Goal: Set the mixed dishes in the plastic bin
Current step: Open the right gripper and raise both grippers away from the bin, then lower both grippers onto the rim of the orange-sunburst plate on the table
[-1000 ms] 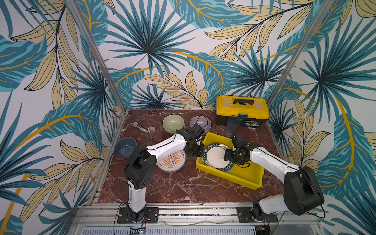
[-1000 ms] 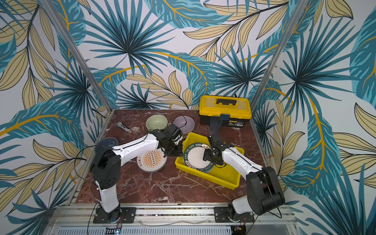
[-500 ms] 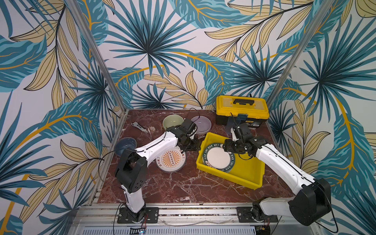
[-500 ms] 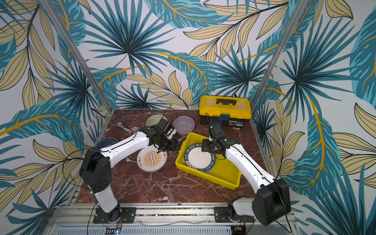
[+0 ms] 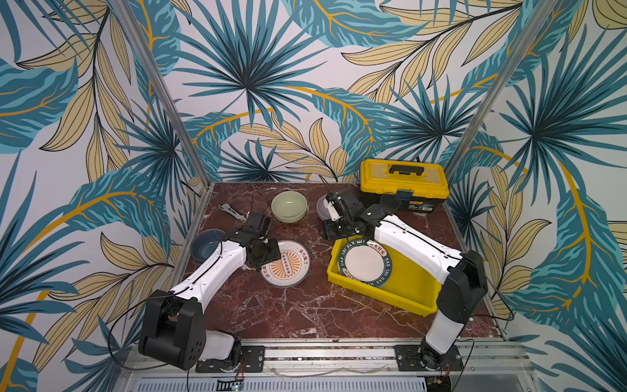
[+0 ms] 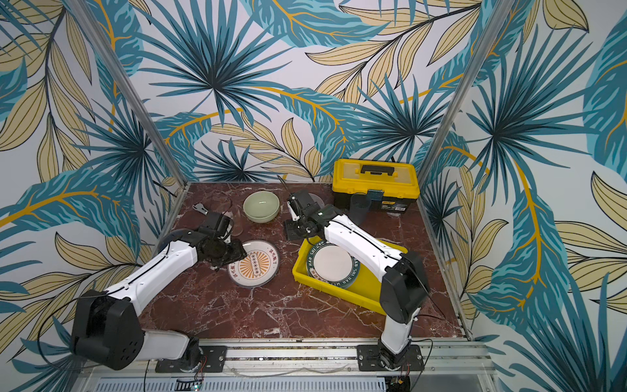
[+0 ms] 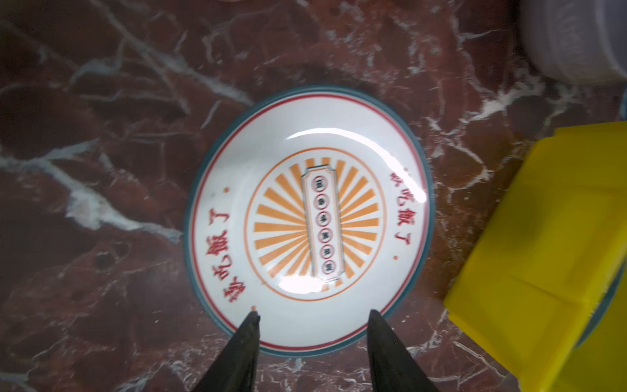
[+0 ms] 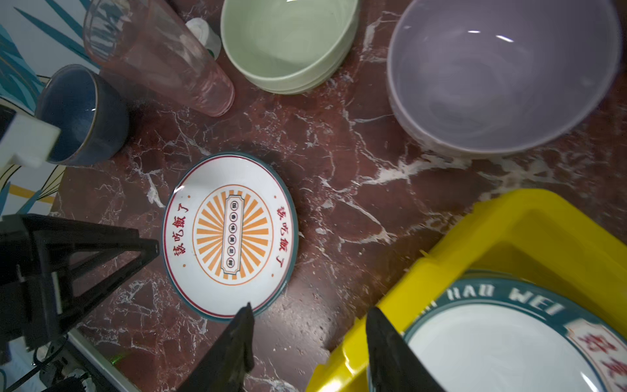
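- Left wrist view: the left tool (image 7: pixel 312 314) is seen with its jaws apart and nothing between them. It is poised over the near edge of the round white plate with an orange sunburst, red lettering and a teal rim (image 7: pixel 308 217). That plate lies flat on the red marble counter (image 7: pixel 101 101), near the shallow yellow plastic bin (image 7: pixel 543 254) but outside it.
- Little is offered to pinch by a flat glazed rim. If the jaws are closed from above without one finger being worked under the edge, the plate is likely to be skidded across the counter or squeezed out.
- If the plate is lifted by one edge only, it may tilt and be knocked against the bin's flared wall. It may also be dropped onto the white plate with a dark green lettered rim (image 5: pixel 364 262) that already lies in the bin, and both could be chipped.
- The right tool (image 8: pixel 308 309) is likewise open and empty, over the counter between the sunburst plate and the bin's corner. A collision is risked if both arms are driven toward that plate.
- The lilac bowl (image 8: pixel 502 74), pale green bowl (image 8: pixel 288 44) and translucent pink tumbler (image 8: pixel 159 54) stand nearby on the counter. The tall tumbler could be toppled by a sweeping forearm.
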